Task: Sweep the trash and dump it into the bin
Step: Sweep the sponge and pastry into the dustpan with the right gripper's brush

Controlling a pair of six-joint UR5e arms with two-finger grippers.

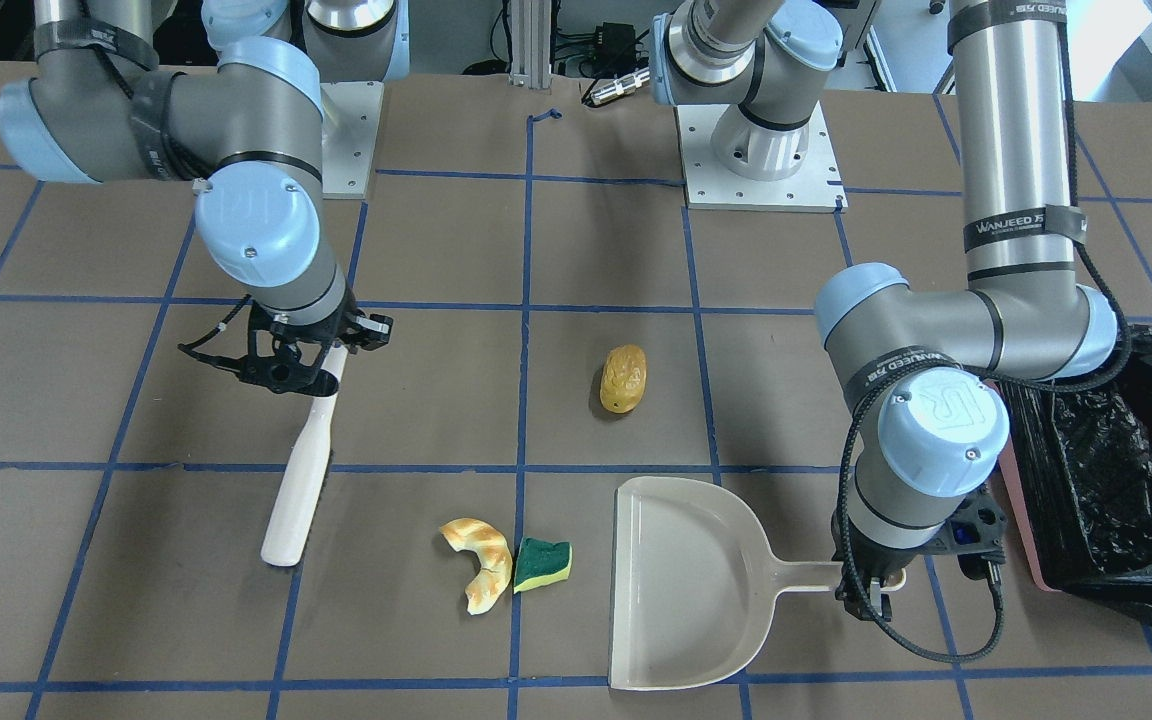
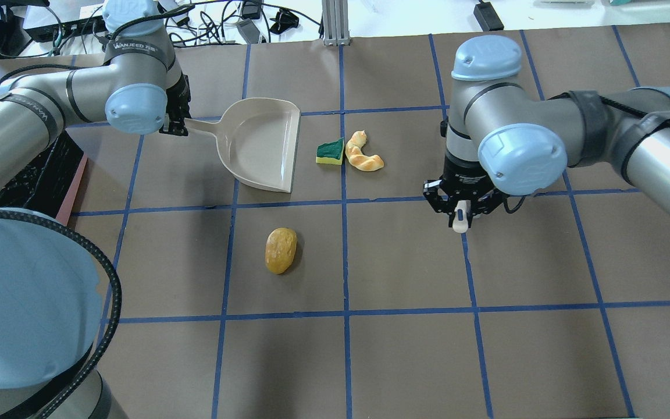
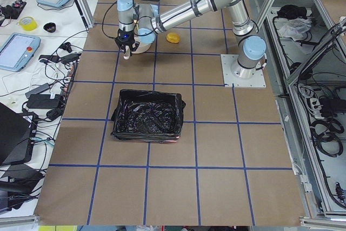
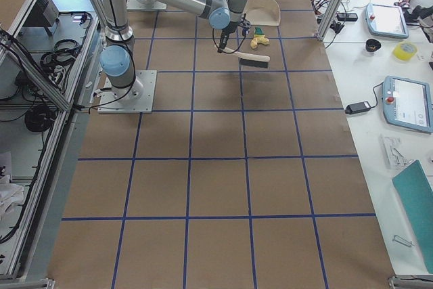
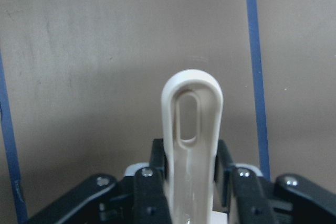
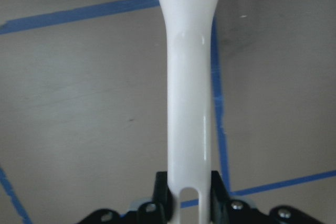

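Observation:
The trash lies loose on the table: a bread roll (image 1: 623, 379) (image 2: 280, 249), a croissant piece (image 1: 479, 563) (image 2: 363, 154) and a green-and-yellow sponge wedge (image 1: 542, 563) (image 2: 330, 151) touching it. My left gripper (image 1: 871, 582) (image 5: 191, 182) is shut on the handle of the beige dustpan (image 1: 686, 580) (image 2: 259, 142), which rests flat with its mouth toward the sponge. My right gripper (image 1: 311, 362) (image 6: 190, 198) is shut on the handle of the beige hand brush (image 1: 298, 480), whose head is held above the table. The pink bin (image 1: 1018, 500) (image 3: 146, 94), lined with a black bag, stands beside the left arm.
Both arm bases stand on white plates (image 1: 761, 185) at the robot's edge of the table. Blue tape lines grid the brown tabletop. The roll lies apart from the other two pieces, nearer the robot.

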